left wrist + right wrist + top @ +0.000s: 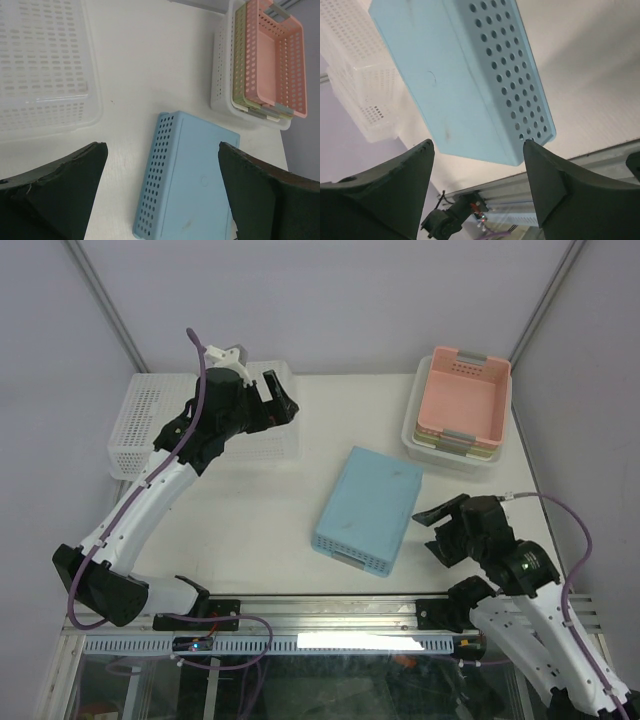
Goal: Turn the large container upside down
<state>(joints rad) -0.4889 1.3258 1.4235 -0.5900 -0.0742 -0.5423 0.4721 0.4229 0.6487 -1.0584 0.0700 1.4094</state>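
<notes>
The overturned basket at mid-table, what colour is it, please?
The basket is light blue, best seen in the top external view.

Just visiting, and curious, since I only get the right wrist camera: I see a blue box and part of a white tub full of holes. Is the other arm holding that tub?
Observer: No. From above, the left gripper is open near the right end of the large container, holding nothing.
Operator: Anything else out there I'm missing?
Observer: A stack of nested baskets, pink one on top, sits in the far right corner.
Operator: Is the tub flipped yet?
Observer: Yes; the left wrist view shows its closed bottom facing up.
</notes>
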